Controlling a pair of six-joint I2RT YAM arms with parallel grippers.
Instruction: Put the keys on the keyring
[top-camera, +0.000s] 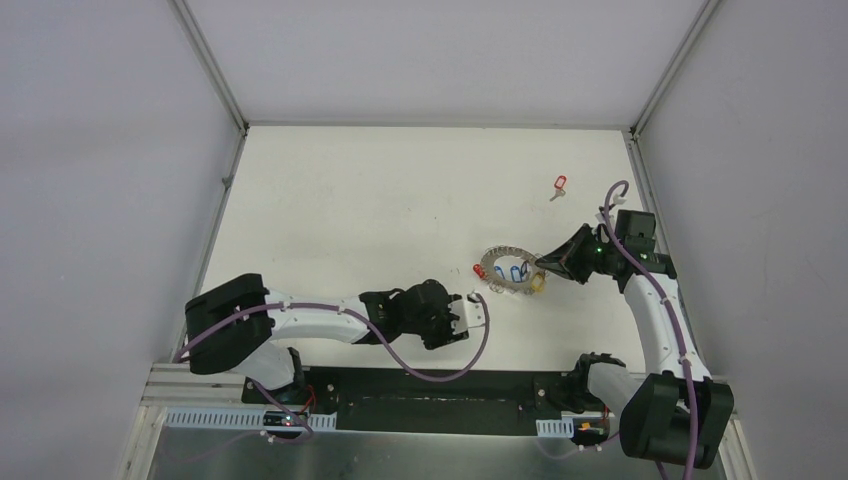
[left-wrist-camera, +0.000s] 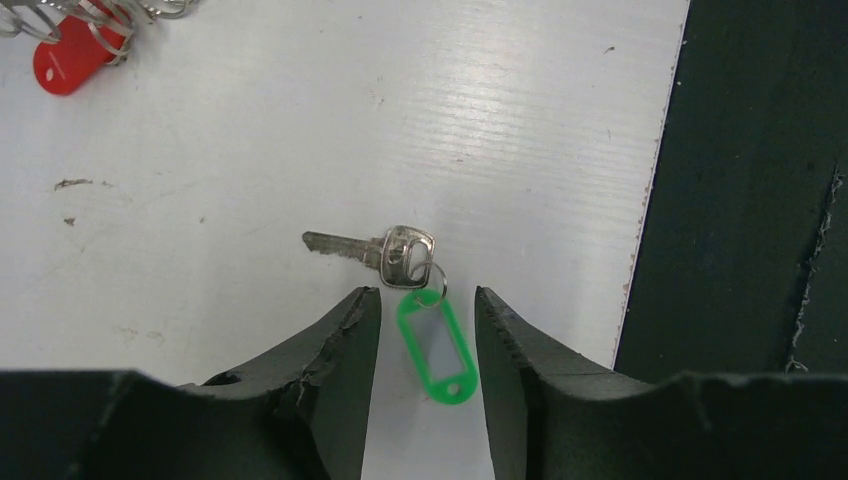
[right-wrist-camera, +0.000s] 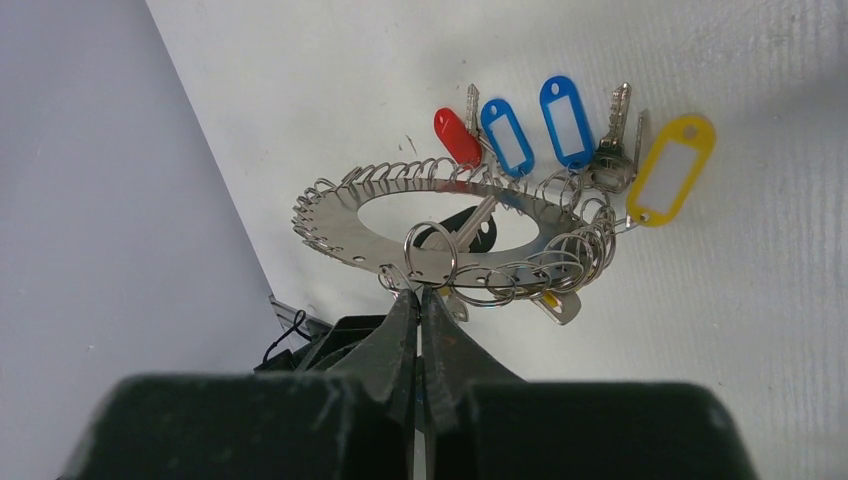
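Observation:
A silver key (left-wrist-camera: 372, 247) with a green tag (left-wrist-camera: 437, 345) lies flat on the white table. My left gripper (left-wrist-camera: 428, 296) stands open over it, one finger on each side of the tag with a gap on both sides. The keyring (right-wrist-camera: 335, 222) is tilted up off the table, and my right gripper (right-wrist-camera: 418, 292) is shut on its near rim. Keys with a red tag (right-wrist-camera: 456, 137), two blue tags (right-wrist-camera: 566, 108) and a yellow tag (right-wrist-camera: 674, 168) hang from it. In the top view the left gripper (top-camera: 480, 308) sits just left of the keyring (top-camera: 508, 267). A loose red-tagged key (top-camera: 559, 186) lies further back.
The table's near edge and a black strip (left-wrist-camera: 750, 220) run just right of the green-tagged key. White enclosure walls (top-camera: 120, 150) stand on three sides. A purple cable (top-camera: 440, 372) loops from the left arm near the front edge.

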